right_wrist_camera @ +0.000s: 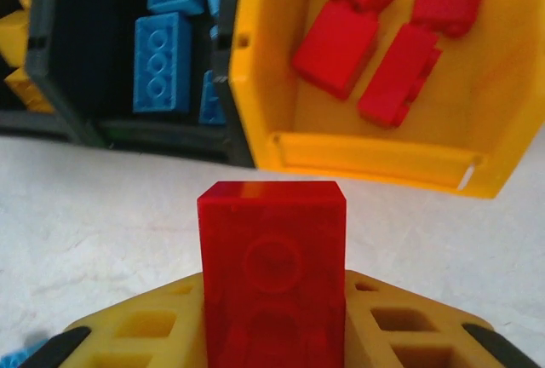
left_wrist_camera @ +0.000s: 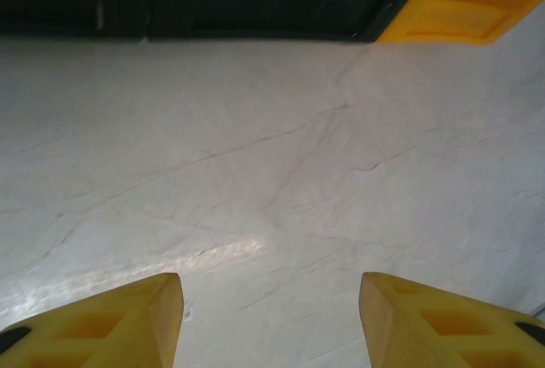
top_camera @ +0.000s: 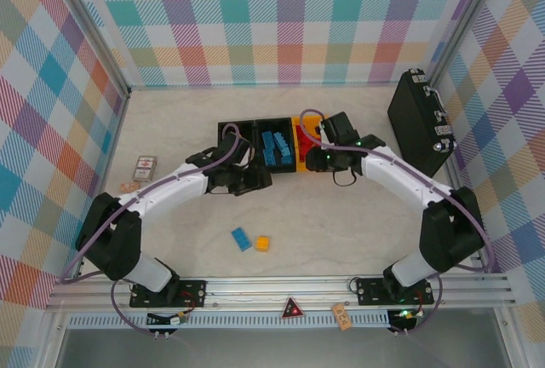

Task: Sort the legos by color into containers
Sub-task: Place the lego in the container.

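Right wrist: yellow bin point(right_wrist_camera: 375, 163), red legos point(right_wrist_camera: 336, 48); black bin point(right_wrist_camera: 47, 61), blue legos point(right_wrist_camera: 162, 61); right end effector point(right_wrist_camera: 272, 317) grips red brick point(right_wrist_camera: 272, 240).

Robotics lab test cell: plaid backdrop panels point(top_camera: 298, 19), aluminium rail framing point(top_camera: 281, 287), left arm point(top_camera: 170, 189) and right arm point(top_camera: 400, 172) bolted at tabletop point(top_camera: 341, 232) edge.

I have open table point(top_camera: 341, 232) between the arms, apart from a blue brick point(top_camera: 241, 238) and an orange brick point(top_camera: 262, 243) near the front middle. The bins point(top_camera: 255, 125) wall off the back middle; the left gripper point(top_camera: 251, 179) and the right gripper point(top_camera: 317, 160), clamping a red brick point(right_wrist_camera: 272, 274), crowd their near side. A case point(top_camera: 420, 121) blocks the right, a card point(top_camera: 145, 168) lies left.
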